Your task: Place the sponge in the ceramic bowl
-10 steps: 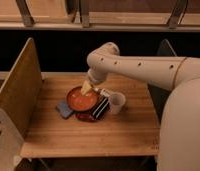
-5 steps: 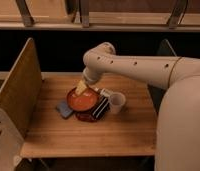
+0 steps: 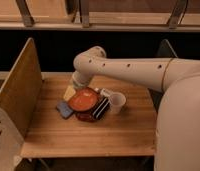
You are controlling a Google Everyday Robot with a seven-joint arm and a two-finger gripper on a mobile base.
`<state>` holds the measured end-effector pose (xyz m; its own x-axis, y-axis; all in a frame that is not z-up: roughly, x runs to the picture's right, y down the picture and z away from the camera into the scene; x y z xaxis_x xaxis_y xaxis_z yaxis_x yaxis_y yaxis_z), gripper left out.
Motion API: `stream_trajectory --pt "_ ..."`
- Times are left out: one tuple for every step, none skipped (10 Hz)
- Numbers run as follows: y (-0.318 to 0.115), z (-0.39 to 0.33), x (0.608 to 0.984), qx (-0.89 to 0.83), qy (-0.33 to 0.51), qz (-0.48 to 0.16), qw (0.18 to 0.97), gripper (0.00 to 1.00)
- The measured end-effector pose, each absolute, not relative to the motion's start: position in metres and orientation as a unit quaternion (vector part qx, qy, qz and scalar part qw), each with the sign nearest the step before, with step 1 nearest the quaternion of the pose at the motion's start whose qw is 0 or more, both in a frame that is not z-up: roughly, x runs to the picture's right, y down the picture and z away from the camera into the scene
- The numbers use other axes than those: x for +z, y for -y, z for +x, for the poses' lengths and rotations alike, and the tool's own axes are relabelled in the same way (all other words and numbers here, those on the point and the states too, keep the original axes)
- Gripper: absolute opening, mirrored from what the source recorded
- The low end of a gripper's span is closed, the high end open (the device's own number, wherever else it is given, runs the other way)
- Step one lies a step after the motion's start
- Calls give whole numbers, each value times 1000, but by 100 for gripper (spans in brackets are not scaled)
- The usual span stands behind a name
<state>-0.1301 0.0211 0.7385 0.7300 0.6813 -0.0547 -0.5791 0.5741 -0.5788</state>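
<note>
Far left of the ceramic bowl point(image 3: 84, 101) an upright wooden side panel point(image 3: 20, 90) closes off the table point(image 3: 93, 136). The sponge point(image 3: 64, 109) lies flat on the wood against the bowl's lower-left rim, outside the dish, just where it lay a second ago. What has changed is the gripper point(image 3: 69, 93): a second ago it hung over the bowl's orange-red inside, and it has since slid leftward off the dish, so that it now hangs high at the bowl's upper-left edge, just beyond the sponge. How far the gripper is open, and whether it has hold of anything, I cannot tell. Since the sponge has not shifted and the bowl shows nothing in it, the placing is not yet achieved; the sideways move reads to me as the gripper lining up on the sponge. Against the bowl's lower-right rim lies a dark red-and-black packet point(image 3: 99, 110), and right of that stands a small white cup point(image 3: 116, 103). The cream arm point(image 3: 128, 70) stretches away rightward from above the bowl to the robot's bulky body. The table is pale planked wood; behind the bowl runs a dark band, with a wooden ledge and slanted struts above.
</note>
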Motion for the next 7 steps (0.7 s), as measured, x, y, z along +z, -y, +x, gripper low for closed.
stream_trajectory --pt "-31 -139 735 347 91 -303 883 80" --pt "-37 -144 735 342 91 -311 882 80" --pt "-46 -152 739 342 89 -323 878 80" --pt "-50 -158 742 344 86 -329 875 80" --pt "-59 -172 749 339 79 -340 874 80" --pt "-68 -186 754 325 72 -350 876 80" --pt "-72 -193 754 319 70 -354 876 80"
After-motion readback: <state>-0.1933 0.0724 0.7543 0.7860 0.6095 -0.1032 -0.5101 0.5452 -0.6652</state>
